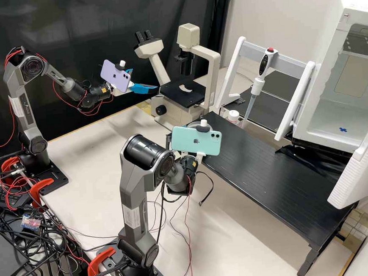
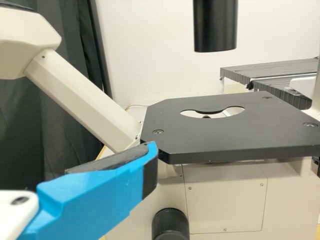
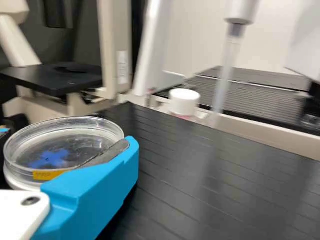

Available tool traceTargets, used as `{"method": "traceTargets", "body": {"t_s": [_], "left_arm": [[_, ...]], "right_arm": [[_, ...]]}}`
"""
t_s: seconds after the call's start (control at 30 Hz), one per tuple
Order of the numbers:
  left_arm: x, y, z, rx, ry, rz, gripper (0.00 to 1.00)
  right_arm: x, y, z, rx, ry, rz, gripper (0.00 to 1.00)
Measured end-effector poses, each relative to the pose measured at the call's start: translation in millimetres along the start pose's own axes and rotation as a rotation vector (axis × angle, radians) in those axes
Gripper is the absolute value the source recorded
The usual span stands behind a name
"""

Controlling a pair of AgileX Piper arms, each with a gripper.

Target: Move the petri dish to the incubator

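Black ribbed table (image 1: 272,178) on the right; white open incubator (image 1: 332,49) far right; cream microscope (image 1: 214,63) farther left. Left blue-fingered gripper (image 1: 145,79) spread wide; right white-and-blue gripper (image 1: 201,157) holding the clear round petri dish (image 3: 75,145) near the table's left end.

I'm dark grey in both my left arm (image 1: 28,114) and right arm (image 1: 131,197), with round black joints, pale labels and loose red wires (image 1: 12,53). A lavender phone (image 1: 115,76) rides one wrist, a mint phone (image 1: 196,140) the other. My white left end effector (image 1: 144,79) has bright blue, dark-padded fingers (image 2: 95,195) and a screw (image 2: 20,200).
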State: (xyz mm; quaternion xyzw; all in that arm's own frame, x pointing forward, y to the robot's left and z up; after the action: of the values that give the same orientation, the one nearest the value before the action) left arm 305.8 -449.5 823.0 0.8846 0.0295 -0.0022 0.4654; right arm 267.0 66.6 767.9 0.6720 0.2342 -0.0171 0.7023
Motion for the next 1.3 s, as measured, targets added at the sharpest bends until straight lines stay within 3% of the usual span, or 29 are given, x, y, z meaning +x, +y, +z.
{"method": "traceTargets", "body": {"t_s": [0.33, 0.67, 0.77, 0.93, 1.17, 1.3], "left_arm": [[0, 0.0, 0, 0.0, 0.0, 0.0, 1.0], [0, 0.0, 0, 0.0, 0.0, 0.0, 1.0], [0, 0.0, 0, 0.0, 0.0, 0.0, 1.0], [0, 0.0, 0, 0.0, 0.0, 0.0, 1.0], [0, 0.0, 0, 0.0, 0.0, 0.0, 1.0], [0, 0.0, 0, 0.0, 0.0, 0.0, 1.0]], "right_arm": [[-29, 50, 38, 0.028, -0.145, 0.194, 0.0], [-61, 125, 84, 0.022, -0.245, 0.452, 0.0], [-63, 152, 93, -0.006, -0.251, 0.524, 0.0], [-55, 188, 100, -0.027, -0.279, 0.588, 0.0], [-24, 236, 113, 0.004, -0.362, 0.631, 0.0], [1, 255, 121, 0.016, -0.411, 0.604, 0.0]]}}
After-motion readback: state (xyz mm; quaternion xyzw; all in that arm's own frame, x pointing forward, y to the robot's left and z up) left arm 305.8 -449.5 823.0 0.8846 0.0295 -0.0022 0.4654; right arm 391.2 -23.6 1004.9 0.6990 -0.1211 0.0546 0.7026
